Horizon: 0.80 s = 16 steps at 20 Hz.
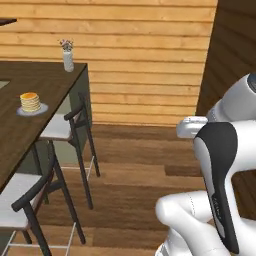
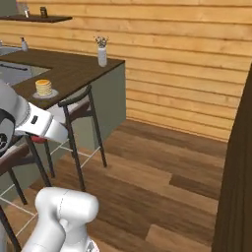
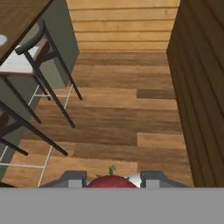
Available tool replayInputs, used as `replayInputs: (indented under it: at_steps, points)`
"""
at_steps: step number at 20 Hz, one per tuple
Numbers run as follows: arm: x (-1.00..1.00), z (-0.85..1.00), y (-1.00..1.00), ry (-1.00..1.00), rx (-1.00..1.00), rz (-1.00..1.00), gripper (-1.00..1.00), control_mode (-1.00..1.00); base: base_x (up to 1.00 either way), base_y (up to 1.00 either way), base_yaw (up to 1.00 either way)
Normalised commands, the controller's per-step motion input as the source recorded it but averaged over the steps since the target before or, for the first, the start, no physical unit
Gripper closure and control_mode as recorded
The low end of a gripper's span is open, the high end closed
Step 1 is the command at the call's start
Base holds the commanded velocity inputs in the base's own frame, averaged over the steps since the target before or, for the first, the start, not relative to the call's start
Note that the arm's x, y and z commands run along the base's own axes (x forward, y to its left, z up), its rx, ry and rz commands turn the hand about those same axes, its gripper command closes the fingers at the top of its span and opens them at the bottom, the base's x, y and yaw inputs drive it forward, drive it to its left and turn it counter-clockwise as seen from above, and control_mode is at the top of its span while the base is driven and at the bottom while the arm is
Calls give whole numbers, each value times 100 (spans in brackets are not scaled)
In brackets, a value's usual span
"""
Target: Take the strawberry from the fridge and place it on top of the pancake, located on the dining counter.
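The gripper (image 3: 112, 178) points down at the wooden floor (image 3: 118, 127), jaws closed on the strawberry (image 3: 112, 181) between them. The arm (image 1: 220, 170) is folded close to the base. Ahead and left of the jaws stand stools (image 1: 60, 127) along the dining counter (image 1: 30, 75), where the pancake (image 1: 30, 102) sits on its plate (image 1: 42, 109); beyond it stands a small vase (image 1: 68, 60). No writing is legible.

A home kitchen with dining space: plank wood floor (image 2: 162, 172) and walls, long dark dining counter (image 1: 30, 125) with stools (image 1: 60, 127), plated pancake (image 1: 30, 102), flower vase (image 2: 102, 55), bottles on far shelf (image 2: 37, 18).
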Motion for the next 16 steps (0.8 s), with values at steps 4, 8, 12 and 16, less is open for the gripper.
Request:
replayInputs:
  at_steps: [4, 8, 12, 16]
  points:
    - [0, 0, 0, 0, 0, 0, 100, 100, 79, -28, 77]
    - [0, 0, 0, 0, 0, 0, 100, 100, 81, -25, 79]
    - [0, 0, 0, 0, 0, 0, 100, 100, 79, -24, 79]
    - [0, 0, 0, 0, 0, 0, 100, 100, 79, -26, 78]
